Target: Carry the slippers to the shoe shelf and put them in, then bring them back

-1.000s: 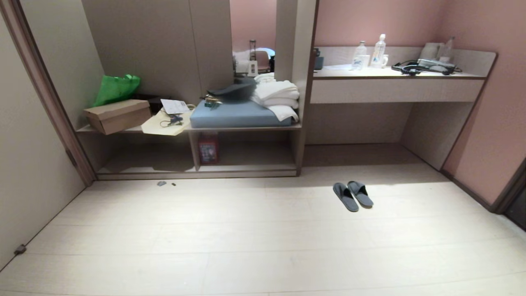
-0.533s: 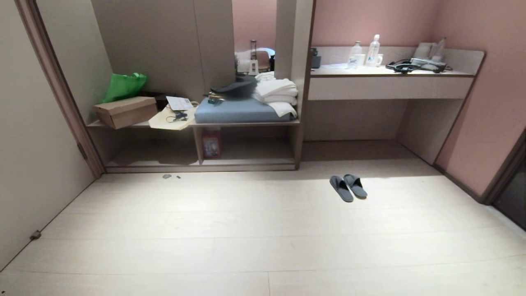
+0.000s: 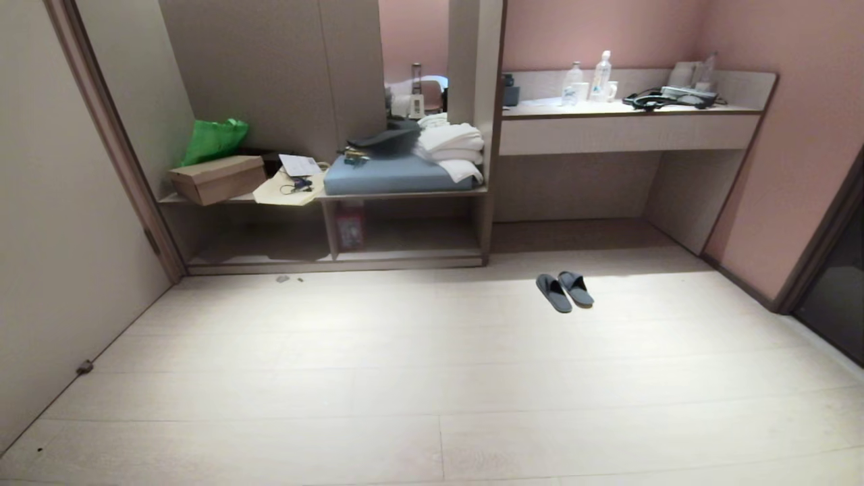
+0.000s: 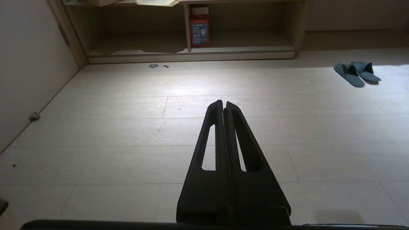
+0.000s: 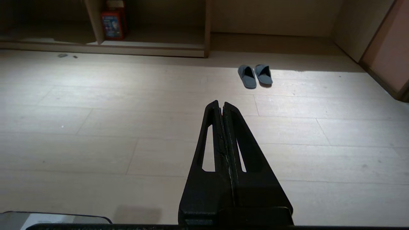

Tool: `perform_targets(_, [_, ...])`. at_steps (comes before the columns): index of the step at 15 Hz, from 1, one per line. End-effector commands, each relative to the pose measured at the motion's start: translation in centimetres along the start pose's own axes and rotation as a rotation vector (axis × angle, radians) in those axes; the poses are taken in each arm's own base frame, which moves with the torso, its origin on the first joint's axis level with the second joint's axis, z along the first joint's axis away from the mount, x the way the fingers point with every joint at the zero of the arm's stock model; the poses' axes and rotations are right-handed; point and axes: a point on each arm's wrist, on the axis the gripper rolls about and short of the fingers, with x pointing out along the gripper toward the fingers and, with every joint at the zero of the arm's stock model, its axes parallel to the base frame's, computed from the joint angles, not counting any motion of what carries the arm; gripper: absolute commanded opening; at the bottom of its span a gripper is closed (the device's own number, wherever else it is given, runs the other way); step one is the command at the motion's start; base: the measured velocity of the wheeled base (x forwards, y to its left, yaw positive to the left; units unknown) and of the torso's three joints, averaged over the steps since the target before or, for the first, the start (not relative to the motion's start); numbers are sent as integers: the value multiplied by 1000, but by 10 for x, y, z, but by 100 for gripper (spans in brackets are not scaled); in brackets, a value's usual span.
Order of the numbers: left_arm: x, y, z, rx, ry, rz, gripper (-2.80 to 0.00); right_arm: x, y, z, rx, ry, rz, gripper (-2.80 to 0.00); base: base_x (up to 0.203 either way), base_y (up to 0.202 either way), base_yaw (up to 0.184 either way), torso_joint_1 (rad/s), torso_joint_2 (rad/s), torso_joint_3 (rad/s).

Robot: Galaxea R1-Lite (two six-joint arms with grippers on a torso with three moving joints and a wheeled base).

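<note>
The slippers [image 3: 565,291] sit side by side on the pale plank floor [image 3: 405,378], flat, backless, dark grey cloth with thin soles, toes toward the wall, lying in a bright patch of light just out from the space under the counter [image 3: 628,111]. Off to their left is the shoe shelf [image 3: 405,243], a low open cubby in grey-beige wood laminate, split by an upright divider [image 3: 330,229], with a small red box [image 3: 349,226] tucked beside that panel. Above it, a ledge carries a blue cushion [image 3: 391,175], folded white towels [image 3: 451,145], a cardboard box [image 3: 217,178] and a green bag [image 3: 216,138]. The counter has a flat drawer front, with bottles [image 3: 599,74] and a dark tangle of cables on top. Two little scraps [image 3: 283,278] lie on the floor before the shelf. The left tool [image 4: 223,103] hangs over bare planks, its long black slotted fingers pressed together, holding nothing; the right tool [image 5: 221,104] is likewise pinched shut and empty, pointing toward the slippers, well apart from them.
</note>
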Motion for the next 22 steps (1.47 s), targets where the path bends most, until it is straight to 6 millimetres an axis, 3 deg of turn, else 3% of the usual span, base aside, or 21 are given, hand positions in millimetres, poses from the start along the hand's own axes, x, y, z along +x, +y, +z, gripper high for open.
perform_targets(1, [0,0,0,0,0,1,-280,0,0,0,0,0,-1,-280,-194,0,3,4,10,-2])
perform_targets(8, [0,0,0,0,2,1,-280,0,0,0,0,-2,-3,-280,-174,0,6,3,4,1])
perform_targets(22, [0,0,0,0,0,1,-280,0,0,0,0,0,0,-280,0,0,0,0,0,0])
